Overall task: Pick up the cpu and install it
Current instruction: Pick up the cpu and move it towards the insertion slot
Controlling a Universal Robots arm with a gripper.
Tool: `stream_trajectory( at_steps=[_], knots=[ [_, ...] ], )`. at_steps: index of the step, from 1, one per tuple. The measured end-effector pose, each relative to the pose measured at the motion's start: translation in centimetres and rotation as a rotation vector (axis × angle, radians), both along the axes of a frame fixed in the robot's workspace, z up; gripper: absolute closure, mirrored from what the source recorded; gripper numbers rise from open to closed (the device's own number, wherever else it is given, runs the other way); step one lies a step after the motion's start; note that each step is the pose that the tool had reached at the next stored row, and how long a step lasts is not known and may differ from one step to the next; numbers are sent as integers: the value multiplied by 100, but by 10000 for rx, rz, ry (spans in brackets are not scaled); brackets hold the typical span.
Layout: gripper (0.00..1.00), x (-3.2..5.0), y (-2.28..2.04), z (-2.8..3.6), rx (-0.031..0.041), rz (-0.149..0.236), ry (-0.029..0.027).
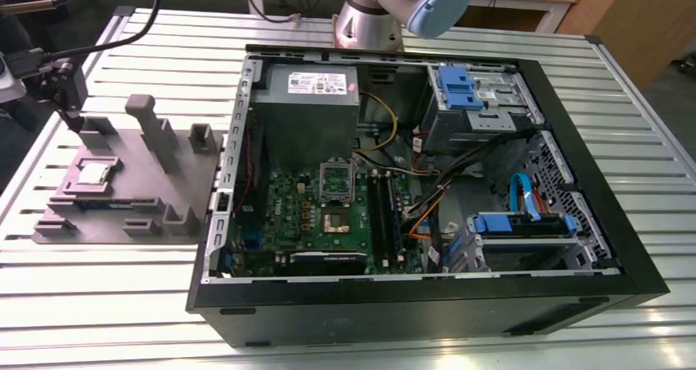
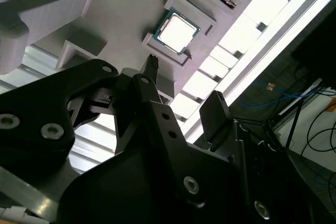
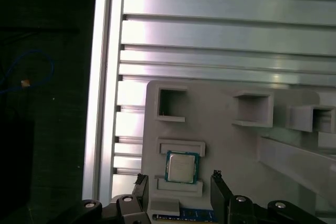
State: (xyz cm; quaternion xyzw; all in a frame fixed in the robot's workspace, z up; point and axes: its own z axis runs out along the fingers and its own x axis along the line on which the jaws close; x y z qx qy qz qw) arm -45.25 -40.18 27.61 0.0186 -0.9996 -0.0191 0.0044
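Jaws part open, holding nothing. Both black fingers [image 3: 223,192] stand apart in the first wrist view, with the cpu [image 3: 181,167] seen between their tips and touched by neither. Cpu lies flat, metal top up, in a shallow square recess of the grey holder block [image 3: 220,145], also seen in the second wrist view [image 2: 179,30] ahead of the finger tips. In the exterior view the cpu [image 1: 94,173] sits at the left part of the holder block [image 1: 130,187], jaws hanging above it. Blue memory strip [image 1: 93,197] lies in a slot just beside the cpu. Holder block rests on the slatted metal desk [image 1: 109,305], beside the open computer case [image 1: 609,248] on the exterior view's right. Motherboard [image 1: 326,215] lies inside the case, its silver socket frame [image 1: 335,174] raised; cpu well apart from it. Arm base [image 1: 376,19] stands behind the case.
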Motion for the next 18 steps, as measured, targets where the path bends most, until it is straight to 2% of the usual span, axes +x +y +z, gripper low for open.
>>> stream_trajectory(
  at_steps=[1, 2, 8, 13, 18],
  knots=[
    [41, 0, 0, -5, -85, 0, 2],
    [41, 0, 1, -15, -138, 0, 2],
    [41, -1, 1, -122, -142, -5, 4],
    [41, -1, -4, -211, -142, -330, 6],
    [41, 4, -6, -303, -142, -341, 6]
  ],
)
